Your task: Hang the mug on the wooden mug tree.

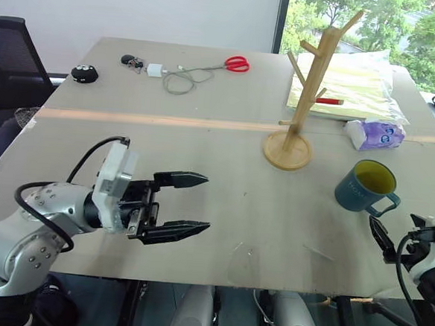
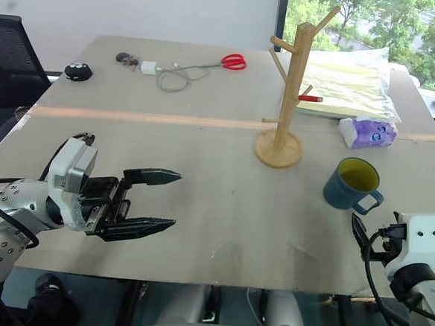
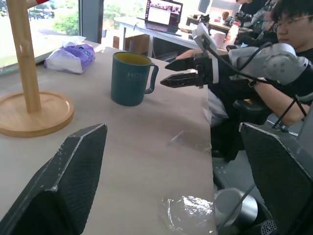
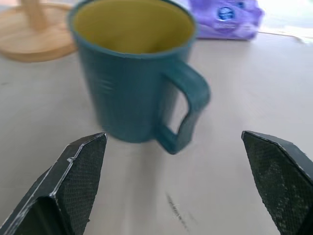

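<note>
Both grippers hover at the counter's [image 1: 203, 154] near edge, left gripper [image 1: 188, 203] and right gripper [image 3: 176, 72], fingers spread and empty. Mug [image 1: 364, 186] stands upright by the right edge, near the wooden mug tree [image 1: 310, 91].

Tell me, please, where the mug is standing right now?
The mug stands upright on the table's right side, near the wooden mug tree and the purple tissue pack, just ahead of the open right claw.
</note>
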Action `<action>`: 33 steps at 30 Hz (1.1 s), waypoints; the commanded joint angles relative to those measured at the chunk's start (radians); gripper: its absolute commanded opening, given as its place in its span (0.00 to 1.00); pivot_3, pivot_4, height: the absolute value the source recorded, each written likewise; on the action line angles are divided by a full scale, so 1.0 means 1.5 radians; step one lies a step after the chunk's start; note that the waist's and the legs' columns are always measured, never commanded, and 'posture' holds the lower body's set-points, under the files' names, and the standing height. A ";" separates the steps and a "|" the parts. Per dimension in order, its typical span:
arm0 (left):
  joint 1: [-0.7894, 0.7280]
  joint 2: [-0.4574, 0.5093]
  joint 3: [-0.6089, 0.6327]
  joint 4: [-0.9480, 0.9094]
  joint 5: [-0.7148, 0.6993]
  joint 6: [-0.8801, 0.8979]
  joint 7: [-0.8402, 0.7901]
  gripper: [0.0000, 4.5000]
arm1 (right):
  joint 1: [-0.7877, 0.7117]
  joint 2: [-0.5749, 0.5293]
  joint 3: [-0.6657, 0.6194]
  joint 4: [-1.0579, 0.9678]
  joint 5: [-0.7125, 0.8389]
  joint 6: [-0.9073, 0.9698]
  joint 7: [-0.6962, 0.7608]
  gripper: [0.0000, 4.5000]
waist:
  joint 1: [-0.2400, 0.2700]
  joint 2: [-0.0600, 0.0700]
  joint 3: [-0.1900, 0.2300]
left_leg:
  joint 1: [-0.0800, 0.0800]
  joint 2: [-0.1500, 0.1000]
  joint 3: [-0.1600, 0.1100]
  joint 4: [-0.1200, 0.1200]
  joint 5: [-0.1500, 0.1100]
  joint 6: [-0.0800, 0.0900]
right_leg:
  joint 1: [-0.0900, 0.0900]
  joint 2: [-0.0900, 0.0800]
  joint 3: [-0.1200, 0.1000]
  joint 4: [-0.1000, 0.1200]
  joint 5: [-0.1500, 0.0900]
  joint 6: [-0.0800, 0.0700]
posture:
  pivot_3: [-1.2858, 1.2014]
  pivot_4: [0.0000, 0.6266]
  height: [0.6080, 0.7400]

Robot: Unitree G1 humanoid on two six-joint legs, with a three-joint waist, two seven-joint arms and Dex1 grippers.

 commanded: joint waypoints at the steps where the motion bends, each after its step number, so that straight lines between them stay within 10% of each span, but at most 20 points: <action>1: -0.009 0.013 -0.002 -0.019 -0.011 0.002 -0.004 0.99 | -0.010 0.028 0.033 0.000 -0.039 -0.022 -0.041 0.99 | 0.000 0.000 0.000 | 0.000 0.000 0.000 0.000 0.000 0.000 | 0.000 0.000 0.000 0.000 0.000 0.000 | 0.52 0.24 1.00; 7: -0.018 0.020 -0.002 -0.023 -0.018 0.016 0.001 0.99 | -0.041 0.076 0.062 0.069 -0.091 -0.068 -0.075 0.99 | 0.000 0.000 0.000 | 0.000 0.000 0.000 0.000 0.001 -0.002 | 0.000 0.000 0.001 0.000 0.000 0.000 | 0.52 0.24 1.00; 12: -0.023 0.019 -0.003 -0.028 -0.019 0.016 0.006 0.99 | -0.064 0.102 0.076 0.111 -0.121 -0.106 -0.093 0.62 | -0.001 0.000 0.000 | 0.000 0.000 0.000 0.000 0.001 -0.002 | 0.000 0.001 0.001 0.000 0.000 0.000 | 0.52 0.24 1.00; 19: -0.012 0.017 0.003 -0.030 -0.016 0.010 0.004 0.99 | -0.088 0.121 0.099 0.118 -0.152 -0.113 -0.113 0.51 | -0.001 0.000 0.000 | 0.000 0.000 0.000 0.000 0.002 -0.003 | 0.000 0.001 0.001 0.000 0.000 -0.001 | 0.52 0.24 1.00; 33: 0.013 0.017 0.013 -0.031 -0.008 -0.007 -0.003 0.99 | -0.120 0.123 0.100 0.115 -0.162 -0.086 -0.129 0.51 | -0.001 0.000 0.000 | 0.000 0.000 0.000 0.000 0.002 -0.003 | 0.000 0.001 0.001 0.000 0.001 -0.002 | 0.52 0.24 1.00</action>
